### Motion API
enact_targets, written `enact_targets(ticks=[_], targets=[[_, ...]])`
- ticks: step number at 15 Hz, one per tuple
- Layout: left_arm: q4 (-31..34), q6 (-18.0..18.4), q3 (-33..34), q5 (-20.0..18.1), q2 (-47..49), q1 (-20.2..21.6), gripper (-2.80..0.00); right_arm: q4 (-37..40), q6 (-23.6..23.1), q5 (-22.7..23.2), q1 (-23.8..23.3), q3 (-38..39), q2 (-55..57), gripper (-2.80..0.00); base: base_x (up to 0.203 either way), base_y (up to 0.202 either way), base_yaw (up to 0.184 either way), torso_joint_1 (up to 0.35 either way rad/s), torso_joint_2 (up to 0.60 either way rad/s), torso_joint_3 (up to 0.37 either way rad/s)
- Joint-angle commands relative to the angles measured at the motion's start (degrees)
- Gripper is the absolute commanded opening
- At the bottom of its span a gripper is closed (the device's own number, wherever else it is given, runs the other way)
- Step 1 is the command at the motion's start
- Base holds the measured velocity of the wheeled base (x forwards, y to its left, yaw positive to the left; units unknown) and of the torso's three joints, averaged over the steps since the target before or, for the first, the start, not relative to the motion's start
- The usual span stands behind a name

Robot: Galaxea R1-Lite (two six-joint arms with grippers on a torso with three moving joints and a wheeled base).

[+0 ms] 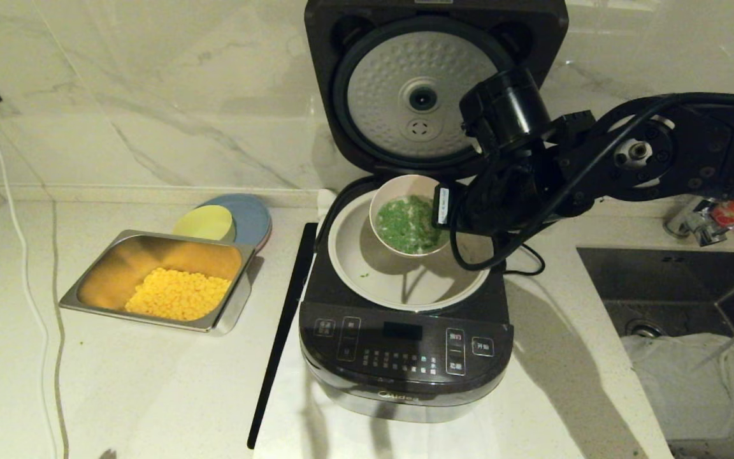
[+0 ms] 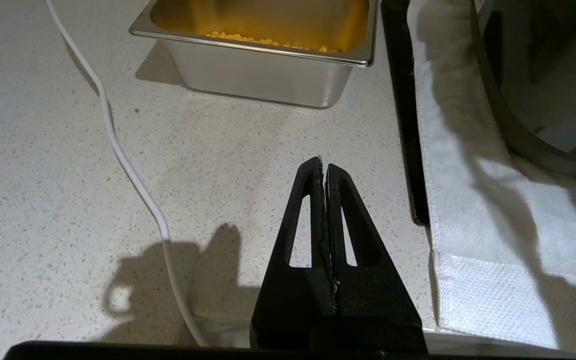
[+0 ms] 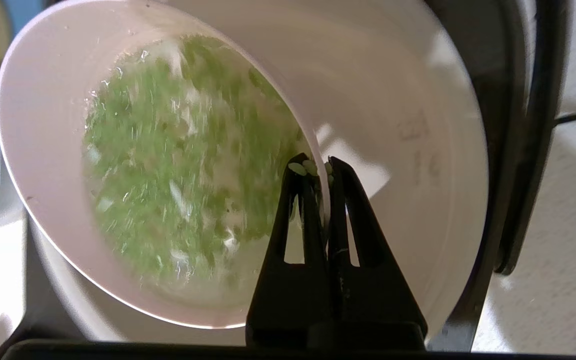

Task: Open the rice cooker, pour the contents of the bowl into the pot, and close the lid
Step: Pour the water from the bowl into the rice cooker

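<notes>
"Midea" on rice cooker [image 1: 405, 357] front

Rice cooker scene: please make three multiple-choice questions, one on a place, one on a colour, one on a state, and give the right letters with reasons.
1. Where is the bowl?
A. over the pot
B. in the steel tray
C. in the sink

2. What colour are the bits in the bowl?
A. yellow
B. green
C. red

3. How is the cooker's lid?
A. shut
B. taken off
C. standing open

Answers:
1 A: the right gripper holds the bowl by its rim above the pot.
2 B: the bits are bright green; the yellow kernels lie in the tray.
3 C: the lid's silver underside faces forward.
</notes>
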Motion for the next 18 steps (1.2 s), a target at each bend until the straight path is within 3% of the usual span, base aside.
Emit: enact_targets(ticks=[1,4,11,13,18], targets=[[0.0,0.0,0.5,0.0,-0.1,0.0,-2.8,-0.6,-1.0,-4.3,1.5,0.0,0.8,-2.8,0.0,0.0,0.0,0.0,0.0,0.0],[0.0,0.0,0.5,0.0,-0.1,0.0,-2.8,-0.9,-3.0,-13.7,3.4,0.2,1.4,-2.8,0.0,0.0,0.0,0.0,0.0,0.0],[0.0,0.0,0.5,0.0,-0.1,0.0,-2.8,-12.8,-5.7,-22.4,5.7,6.3,-0.7,-2.8,0.0,0.0,0.0,0.0,0.0,0.0],[0.0,0.0,0.5,0.0,-0.1,0.0,-2.8,-21.1,-9.1,-24.2,6.2,10.6,-1.1,-2.8,0.0,0.0,0.0,0.0,0.0,0.0],[0.0,0.0,0.5,0.0,-0.1,0.0,-2.8,-51.4,-20.6,-25.2,6.4,25.7,-1.8,-2.8,0.0,0.0,0.0,0.0,0.0,0.0]])
